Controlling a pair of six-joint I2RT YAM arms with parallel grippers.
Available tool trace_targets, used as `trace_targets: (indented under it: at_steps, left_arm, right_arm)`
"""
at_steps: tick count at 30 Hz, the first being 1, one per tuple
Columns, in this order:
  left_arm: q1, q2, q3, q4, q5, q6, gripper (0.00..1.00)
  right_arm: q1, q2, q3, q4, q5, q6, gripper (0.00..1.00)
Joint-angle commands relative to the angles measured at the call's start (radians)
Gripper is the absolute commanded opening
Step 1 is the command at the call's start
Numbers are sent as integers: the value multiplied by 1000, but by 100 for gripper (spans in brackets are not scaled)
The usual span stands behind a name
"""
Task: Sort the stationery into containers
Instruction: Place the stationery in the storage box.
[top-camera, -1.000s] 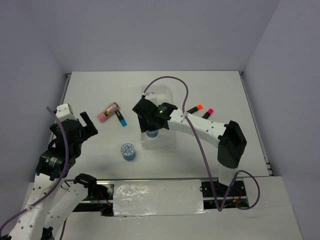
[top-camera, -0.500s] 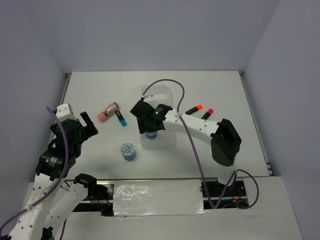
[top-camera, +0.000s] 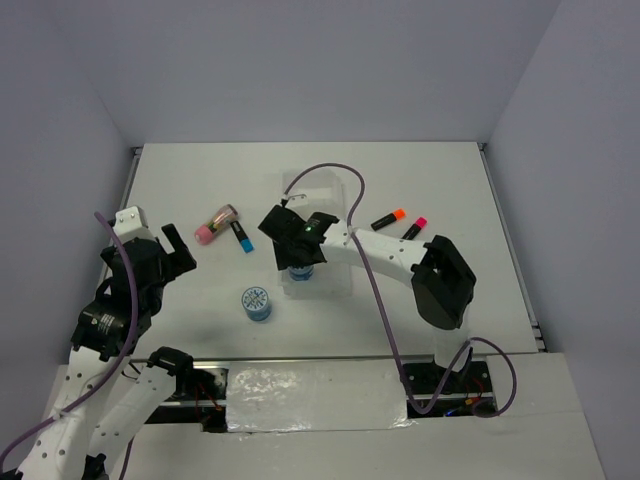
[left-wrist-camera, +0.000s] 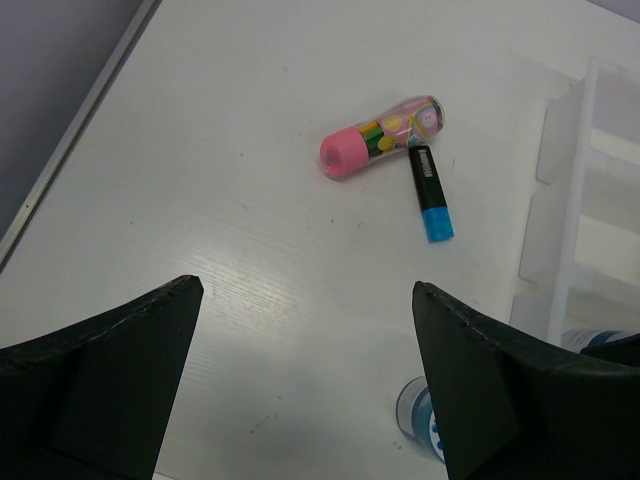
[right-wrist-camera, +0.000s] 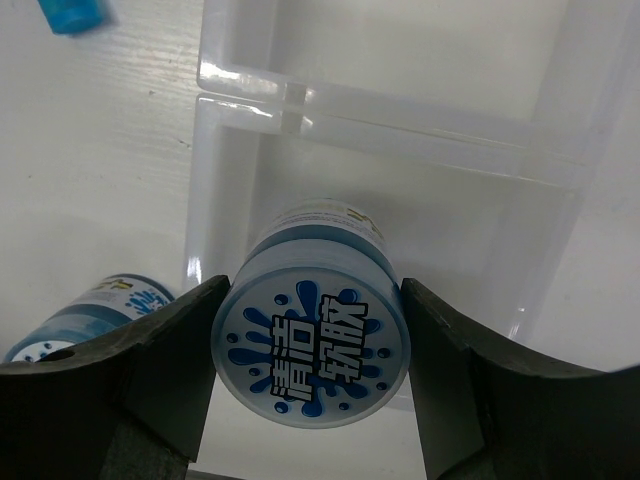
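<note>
The blue-and-white roll (right-wrist-camera: 312, 352) is clamped between the fingers of the right hand (right-wrist-camera: 316, 392), in or just over the nearest compartment of the clear tray (right-wrist-camera: 262, 96); whether it touches the floor I cannot tell; I judge this the 1st piece going in, since the other visible compartments show nothing. 5 pieces lie out on the worktop (top-camera: 200, 180): the 2nd roll (top-camera: 256, 302) near the tray; the pink tube (left-wrist-camera: 380, 140) just beside the blue-capped marker (left-wrist-camera: 430, 195); the orange-capped marker (top-camera: 389, 217) and pink-capped marker (top-camera: 415, 228) to the tray's right; the left hand (left-wrist-camera: 305, 290) hangs spread wide, grasping nothing.
</note>
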Motion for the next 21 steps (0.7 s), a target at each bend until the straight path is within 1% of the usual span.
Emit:
trace_targets:
  at_steps: [1,4,5,7,8,9,11,13,18,21]
  left_arm:
    - [7,5,9,45,4,14,99]
    - [7,5,9,45,6,15,100]
    - [7,3,9,45,6,15,99]
    - [7,3,9,45,6,15,99]
    - [7,3,11,45,6,14,99]
    - [7,3,9,45,4,15,99]
    - [7,2,9,45,6,15,99]
    - [7,2,11,45,6,17,99]
    - [7,0,9,45,6,15,99]
    - [7,0,9,47,6,15,99]
  right_arm:
    - [6,13,0,30,36,24,56]
    - [6,18,-9,39,33,24,60]
    - [6,18,-13,40,33,27,65]
    - [6,22,-13,43,30,31,68]
    - [8,22,-13,42,27,31,74]
    - [8,22,-13,42,25,35,77]
    - [9,21,-12,42,21,35,79]
    - [8,12,-10,39,22,38,84]
    - [12,-19,-4,34,27,40,84]
    - [25,-54,13,14,65,46,84]
